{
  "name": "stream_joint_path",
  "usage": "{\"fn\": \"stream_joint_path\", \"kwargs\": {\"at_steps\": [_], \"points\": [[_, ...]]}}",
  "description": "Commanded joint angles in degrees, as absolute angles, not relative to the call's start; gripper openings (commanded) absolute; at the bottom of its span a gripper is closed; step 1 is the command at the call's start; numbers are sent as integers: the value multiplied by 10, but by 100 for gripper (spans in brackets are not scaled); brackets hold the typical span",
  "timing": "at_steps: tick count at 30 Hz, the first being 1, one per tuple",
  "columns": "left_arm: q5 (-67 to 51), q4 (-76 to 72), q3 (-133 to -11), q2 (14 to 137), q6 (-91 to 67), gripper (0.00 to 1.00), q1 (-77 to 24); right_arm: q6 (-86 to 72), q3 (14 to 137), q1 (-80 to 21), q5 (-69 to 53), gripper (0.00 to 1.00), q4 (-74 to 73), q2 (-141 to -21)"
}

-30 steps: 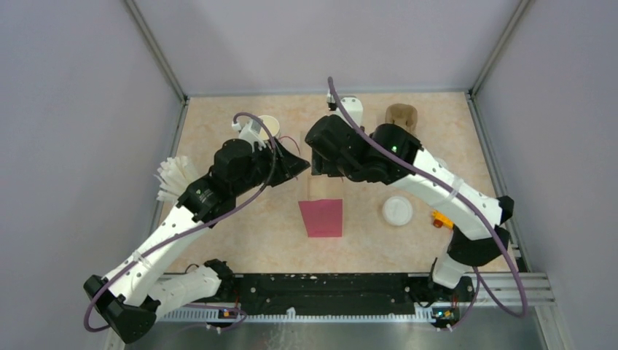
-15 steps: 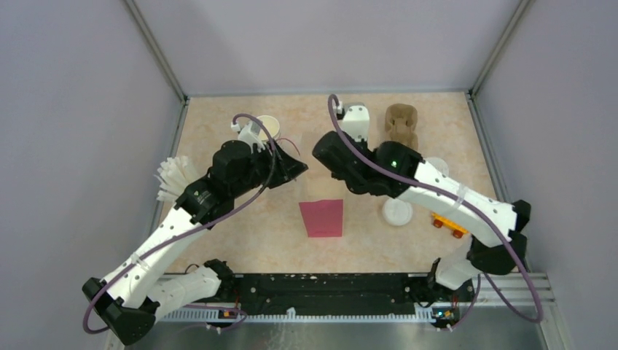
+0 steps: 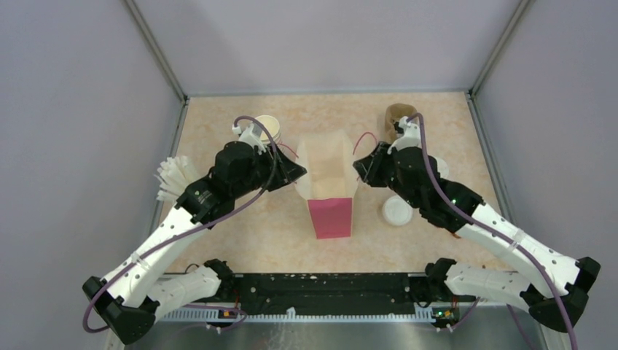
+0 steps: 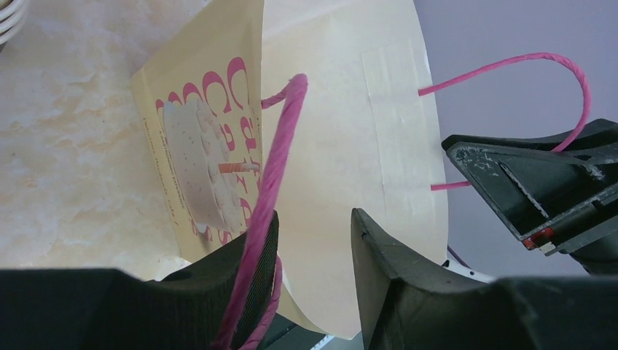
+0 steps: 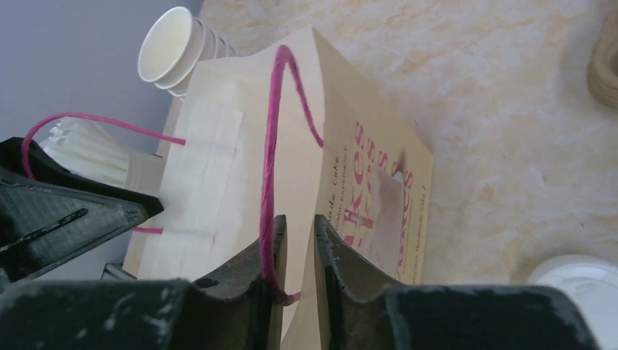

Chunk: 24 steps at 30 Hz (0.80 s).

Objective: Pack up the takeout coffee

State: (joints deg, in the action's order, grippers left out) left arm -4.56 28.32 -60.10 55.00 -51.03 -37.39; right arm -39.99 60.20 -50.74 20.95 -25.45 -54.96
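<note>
Coffee beside bag overhead, wrist views alone — right fingers slightly apart at handle, left fingers apart

Lighting is bright, even and diffuse, apparently from overhead. The beige marbled table carries only faint, soft-edged shadows and no glare. The top view is sharp throughout. In both wrist views the black jaws are near the lens, blurred and grainy. The cream paper bag with pink lettering looks slightly washed out. The small white lidded paper cup is soft at the frame corner.
</note>
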Motion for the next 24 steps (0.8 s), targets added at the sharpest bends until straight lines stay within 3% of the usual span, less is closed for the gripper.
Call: {"fn": "stream_joint_path", "kwargs": {"at_steps": [1,17,24], "points": [[-33,286,-608,559,-503,48,-373,-381,620,-503,171,23,-184,-559],[-27,281,-608,557,-500,48,-372,-391,725,-489,264,33,-260,-607],[-29,284,-610,559,-497,48,-373,-424,623,-434,156,2,-132,-561]]}}
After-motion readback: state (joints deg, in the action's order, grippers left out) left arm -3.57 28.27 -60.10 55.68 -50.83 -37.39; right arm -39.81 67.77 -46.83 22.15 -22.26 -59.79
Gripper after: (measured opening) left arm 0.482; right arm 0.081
